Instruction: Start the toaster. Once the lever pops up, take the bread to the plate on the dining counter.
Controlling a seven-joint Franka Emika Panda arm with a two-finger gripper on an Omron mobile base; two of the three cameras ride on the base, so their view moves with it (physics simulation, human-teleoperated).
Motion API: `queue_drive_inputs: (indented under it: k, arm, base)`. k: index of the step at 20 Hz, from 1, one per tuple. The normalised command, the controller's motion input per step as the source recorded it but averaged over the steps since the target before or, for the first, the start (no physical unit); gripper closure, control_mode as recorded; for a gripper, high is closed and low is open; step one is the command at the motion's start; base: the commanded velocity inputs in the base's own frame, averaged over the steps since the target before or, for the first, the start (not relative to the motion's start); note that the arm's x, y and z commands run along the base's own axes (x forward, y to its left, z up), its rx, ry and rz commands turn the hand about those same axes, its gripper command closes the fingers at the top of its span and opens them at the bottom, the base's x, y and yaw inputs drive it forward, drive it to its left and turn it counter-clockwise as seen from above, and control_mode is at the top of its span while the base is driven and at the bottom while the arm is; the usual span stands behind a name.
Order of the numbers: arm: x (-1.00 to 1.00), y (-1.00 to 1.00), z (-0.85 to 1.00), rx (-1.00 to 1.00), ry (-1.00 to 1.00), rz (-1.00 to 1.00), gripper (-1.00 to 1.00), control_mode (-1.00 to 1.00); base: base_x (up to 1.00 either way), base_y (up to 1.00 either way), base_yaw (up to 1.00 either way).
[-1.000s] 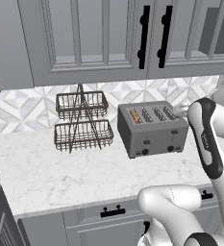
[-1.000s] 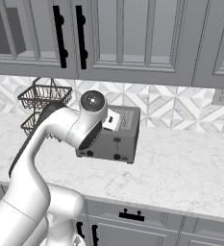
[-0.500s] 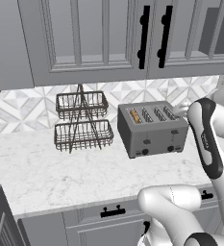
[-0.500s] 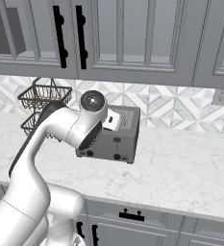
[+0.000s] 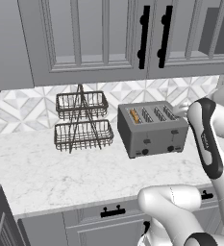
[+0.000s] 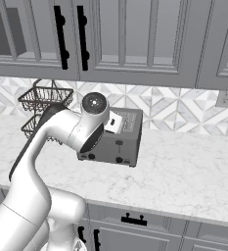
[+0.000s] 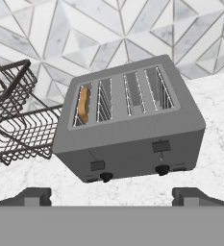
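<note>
Sitting in the toaster (image 7: 128, 125), the bread (image 7: 83, 104) fills its leftmost slot.

Left base view looks down from behind-left at the toaster (image 5: 153, 129), mid-distance, wire basket rack (image 5: 82, 121) to its left. Right base view faces the same toaster (image 6: 116, 138) from behind-right, arm partly blocking. Hand view sits closest, tilted, looking down on the toaster (image 7: 132, 129) front and slots.
</note>
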Motion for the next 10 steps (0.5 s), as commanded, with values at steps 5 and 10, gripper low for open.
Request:
queue_drive_inputs:
  k: [5, 10]
  arm:
    - [0.0, 0.0, 0.0, 0.0, 0.0, 0.0, -1.0, -1.0]
    - [0.0, 0.0, 0.0, 0.0, 0.0, 0.0, -1.0, -1.0]
  base:
    - [0.0, 0.0, 0.0]
    - [0.0, 0.0, 0.0]
